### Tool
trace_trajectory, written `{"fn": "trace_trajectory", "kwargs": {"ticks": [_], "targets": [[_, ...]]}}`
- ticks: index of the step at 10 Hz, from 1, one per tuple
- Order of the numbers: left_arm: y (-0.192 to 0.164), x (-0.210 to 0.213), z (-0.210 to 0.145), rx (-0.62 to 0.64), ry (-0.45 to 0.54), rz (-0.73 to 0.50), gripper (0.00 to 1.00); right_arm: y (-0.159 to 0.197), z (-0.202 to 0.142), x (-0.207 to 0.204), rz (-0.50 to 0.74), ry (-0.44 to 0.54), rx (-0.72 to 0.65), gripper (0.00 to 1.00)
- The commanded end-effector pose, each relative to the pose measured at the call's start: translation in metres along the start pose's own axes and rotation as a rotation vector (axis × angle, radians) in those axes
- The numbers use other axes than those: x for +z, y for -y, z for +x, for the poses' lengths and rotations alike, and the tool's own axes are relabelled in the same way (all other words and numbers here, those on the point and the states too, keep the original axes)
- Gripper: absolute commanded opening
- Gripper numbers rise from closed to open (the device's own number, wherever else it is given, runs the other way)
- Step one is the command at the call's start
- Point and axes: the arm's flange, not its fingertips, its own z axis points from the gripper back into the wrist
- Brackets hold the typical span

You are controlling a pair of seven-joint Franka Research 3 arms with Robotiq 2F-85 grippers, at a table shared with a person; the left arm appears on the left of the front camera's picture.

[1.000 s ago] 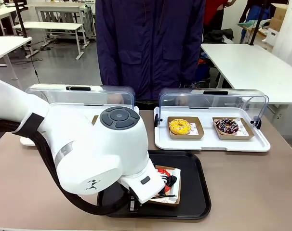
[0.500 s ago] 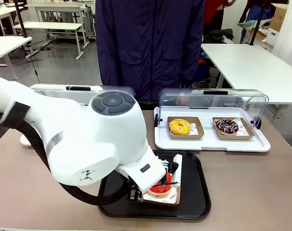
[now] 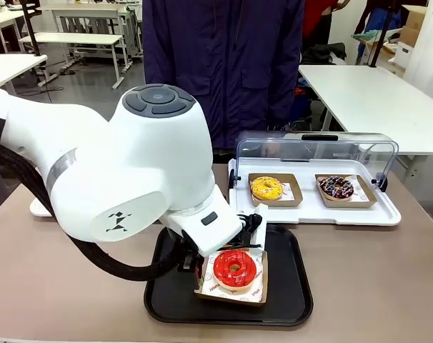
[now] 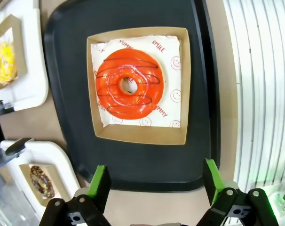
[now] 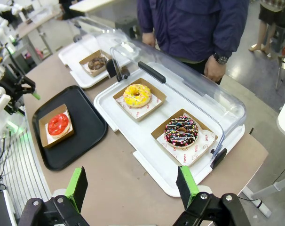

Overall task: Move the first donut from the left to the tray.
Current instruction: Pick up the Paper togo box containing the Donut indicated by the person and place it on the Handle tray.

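Floor (image 3: 88,93): grey, glossy.
Far tables (image 3: 73,37): white tops, grey legs.
Right-hand table (image 3: 366,96): white.
Worktop (image 3: 388,279): matte brown.

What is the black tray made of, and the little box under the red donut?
The black tray looks like hard plastic: smooth, slightly shiny, with a moulded raised rim and rounded corners. The little box seems to be plain brown cardboard, matte, with folded-up sides, lined with white printed paper under the red donut.

red donut (image 4: 128,84), dark stripes | brown holder (image 4: 138,136) | black tray (image 4: 67,70) | yellow donut (image 3: 266,188)
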Motion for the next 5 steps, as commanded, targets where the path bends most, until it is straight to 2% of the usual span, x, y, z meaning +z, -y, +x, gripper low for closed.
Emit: {"fn": "trace_trajectory", "kwargs": {"ticks": [1,5], "targets": [[0.0076,-0.0042,0.0054,-0.006,0.016,0.014,1.00,0.0017,0.0014,-0.0008,0.005,0.030,0.026,1.00],[0.0076,-0.0042,0.0054,-0.006,0.016,0.014,1.00,0.0017,0.0014,-0.0008,0.005,0.030,0.026,1.00]]}}
